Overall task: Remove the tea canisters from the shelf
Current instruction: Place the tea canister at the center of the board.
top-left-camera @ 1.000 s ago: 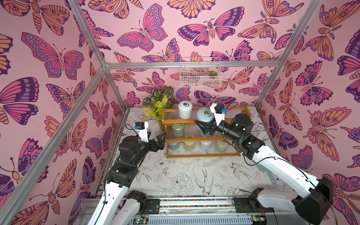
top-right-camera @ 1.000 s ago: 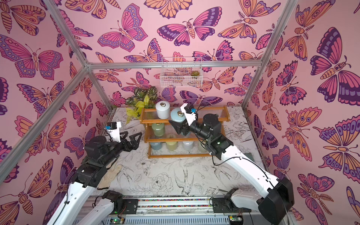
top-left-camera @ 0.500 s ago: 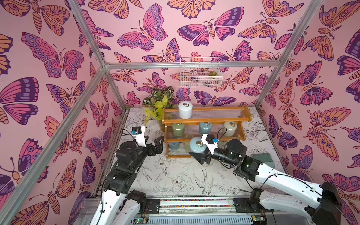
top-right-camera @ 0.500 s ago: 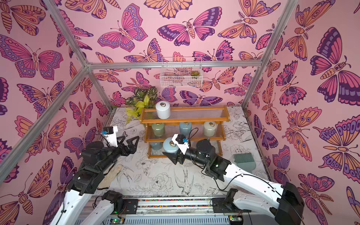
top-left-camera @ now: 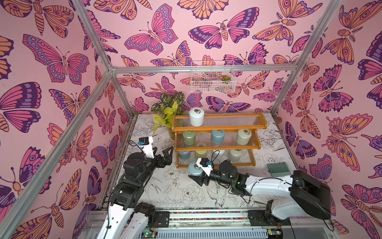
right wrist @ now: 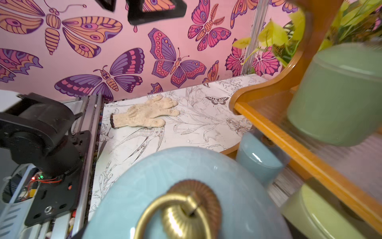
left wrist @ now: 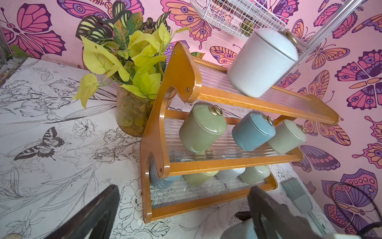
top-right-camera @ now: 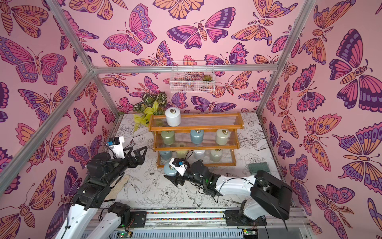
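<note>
The shelf point(top-left-camera: 217, 127) stands at the back of the table, also in the left wrist view point(left wrist: 248, 103). Its top tier holds one white tea canister point(top-left-camera: 196, 117). Sage green point(top-left-camera: 188, 137), pale blue point(top-left-camera: 217, 137) and cream point(top-left-camera: 243, 137) canisters are on the middle tier, and several more sit on the bottom tier. My right gripper point(top-left-camera: 196, 178) is shut on a pale blue canister point(top-left-camera: 193, 168), held low before the shelf's lower left corner; its lid point(right wrist: 186, 186) fills the right wrist view. My left gripper point(top-left-camera: 167, 154) is open and empty beside the shelf's left end.
A potted plant point(top-left-camera: 167, 111) stands behind the shelf's left end. A white wire basket point(top-left-camera: 211, 79) hangs on the back wall. A green brush point(top-left-camera: 278, 167) lies right of the shelf, and a knitted glove point(right wrist: 144, 113) lies near the left arm.
My right gripper has carried the pale blue canister from the top tier down in front of the shelf. The left gripper dropped slightly and stays open.
</note>
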Action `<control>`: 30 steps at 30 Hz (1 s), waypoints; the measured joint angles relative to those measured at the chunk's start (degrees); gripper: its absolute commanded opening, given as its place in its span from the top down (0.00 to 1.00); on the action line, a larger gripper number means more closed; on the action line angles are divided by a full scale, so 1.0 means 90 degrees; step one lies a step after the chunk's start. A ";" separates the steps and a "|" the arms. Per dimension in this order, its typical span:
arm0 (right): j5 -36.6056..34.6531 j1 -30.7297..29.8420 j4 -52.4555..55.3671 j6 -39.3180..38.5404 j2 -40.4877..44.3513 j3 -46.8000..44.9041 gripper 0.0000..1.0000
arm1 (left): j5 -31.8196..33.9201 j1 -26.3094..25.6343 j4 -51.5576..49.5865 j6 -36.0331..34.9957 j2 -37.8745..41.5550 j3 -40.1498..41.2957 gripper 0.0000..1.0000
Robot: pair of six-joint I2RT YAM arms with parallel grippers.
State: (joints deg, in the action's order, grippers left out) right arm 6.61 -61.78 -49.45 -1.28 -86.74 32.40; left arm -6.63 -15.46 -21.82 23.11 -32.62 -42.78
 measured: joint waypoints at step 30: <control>-0.0954 -0.0474 -0.2956 -0.0051 -0.3871 0.1018 0.21 | -0.0398 0.0002 -0.0102 0.0126 -0.0595 0.0056 0.00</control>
State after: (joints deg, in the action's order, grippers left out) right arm -1.98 -66.04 -76.05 -1.74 -121.58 41.56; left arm -10.22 -15.44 -22.74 24.25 -37.98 -42.28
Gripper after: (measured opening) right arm 0.839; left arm 0.999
